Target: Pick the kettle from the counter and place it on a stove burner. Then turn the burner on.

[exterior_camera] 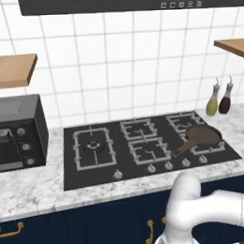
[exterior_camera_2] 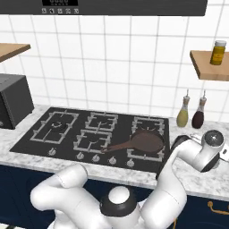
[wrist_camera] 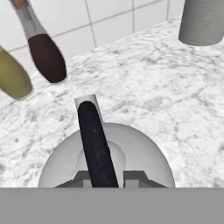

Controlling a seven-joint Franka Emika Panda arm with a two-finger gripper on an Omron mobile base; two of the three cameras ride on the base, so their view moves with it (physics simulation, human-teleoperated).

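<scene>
The kettle [wrist_camera: 105,162] is sitting on the surface [wrist_camera: 166,100] right of the stove, w/ two bottles, one olive [wrist_camera: 13,78] and one dark [wrist_camera: 46,54], standing near it toward the tiled wall. In the hand view the claw [wrist_camera: 107,178] is hanging right over the kettle dome, w/ the black handle [wrist_camera: 94,140] running up the middle of the frame between the two finger tips. The tips are showing as small dark wedges either side of the handle, just at the grey band; prob. spread and straddling the handle, but I cannot tell whether they are pressing on it yet.

In the right base view the arm is reaching out over the surface beside the stove, wrist bent down, so the kettle itself is hidden there.

Handling, as a guess: the kettle is looking like thin metal, rigid, likely light if empty. The dome is smooth and rounded, so gripping the body would be slipping off. The handle is the place to take hold: thin, stiff, arched, w/ its top at the centre, so a grip at the apex should be keeping it from swinging.

The big burner [exterior_camera: 93,146] is lying at the far left of the stove, well apart from the kettle. The pan [exterior_camera: 200,136] is occupying the near right grate, so the carry path is crossing over it. Knobs [exterior_camera: 168,165] are lining the front edge of the stove.
</scene>
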